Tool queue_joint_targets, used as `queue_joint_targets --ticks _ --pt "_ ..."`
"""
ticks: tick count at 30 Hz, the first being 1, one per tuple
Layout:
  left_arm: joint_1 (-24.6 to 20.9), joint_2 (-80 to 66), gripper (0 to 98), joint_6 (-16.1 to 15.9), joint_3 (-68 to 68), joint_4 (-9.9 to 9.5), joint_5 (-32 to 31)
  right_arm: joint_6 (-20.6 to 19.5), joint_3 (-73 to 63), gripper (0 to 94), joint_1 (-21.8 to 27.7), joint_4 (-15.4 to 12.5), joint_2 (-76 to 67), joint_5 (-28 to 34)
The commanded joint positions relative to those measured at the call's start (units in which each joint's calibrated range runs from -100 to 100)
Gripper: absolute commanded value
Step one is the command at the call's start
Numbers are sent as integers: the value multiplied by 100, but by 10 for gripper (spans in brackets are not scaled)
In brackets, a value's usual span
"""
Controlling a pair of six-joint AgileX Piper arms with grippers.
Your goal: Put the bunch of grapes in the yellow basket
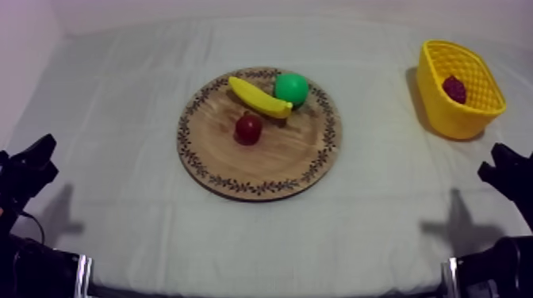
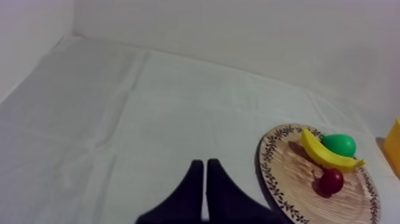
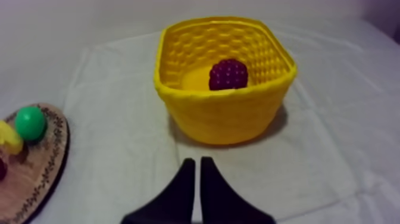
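Table (image 1: 119, 119), grey-white cloth. Round wooden board (image 1: 262, 162), centre. Yellow basket (image 1: 444, 111), far right, well apart from board. Left gripper (image 2: 205, 162) and right gripper (image 3: 197, 159): fingers together, holding nothing. Banana (image 1: 258, 97), on board, touching pear (image 1: 291, 88). Bunch of grapes (image 1: 454, 89), inside basket. Small red fruit (image 1: 248, 127), on board near banana.

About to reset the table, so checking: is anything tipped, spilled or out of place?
Nothing stands out. The yellow basket stands upright with the bunch of grapes inside it. The banana, pear and small red fruit all lie on the wooden board.
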Motion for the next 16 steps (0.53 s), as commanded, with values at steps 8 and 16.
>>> queue_joint_targets --ticks 8,16 --pt "-1 0 1 0 -1 0 0 1526 7 6 -7 11 -9 32" --pt "-1 0 1 0 -1 0 0 1514 8 6 -7 12 -9 34"
